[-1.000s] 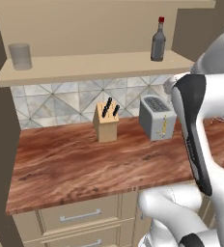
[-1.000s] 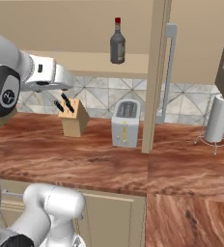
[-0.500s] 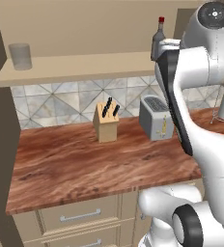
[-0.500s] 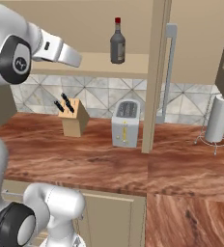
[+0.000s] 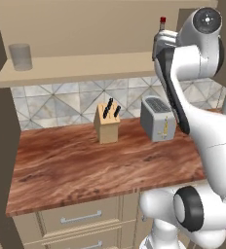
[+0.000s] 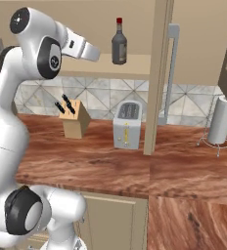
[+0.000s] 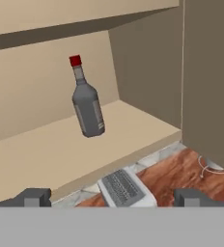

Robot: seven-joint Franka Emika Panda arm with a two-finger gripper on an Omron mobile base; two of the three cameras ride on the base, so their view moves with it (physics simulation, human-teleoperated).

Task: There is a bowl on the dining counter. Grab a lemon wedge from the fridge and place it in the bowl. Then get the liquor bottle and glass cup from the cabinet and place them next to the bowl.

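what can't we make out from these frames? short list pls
- Liquor bottle: in the left base view the arm covers much of its body.
- Glass cup: contents too faint to tell in the left base view.
- Toaster: the hand view shows just its top.

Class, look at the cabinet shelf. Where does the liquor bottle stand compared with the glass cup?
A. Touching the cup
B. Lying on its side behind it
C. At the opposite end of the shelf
C: the liquor bottle stands upright far along the shelf from the glass cup.
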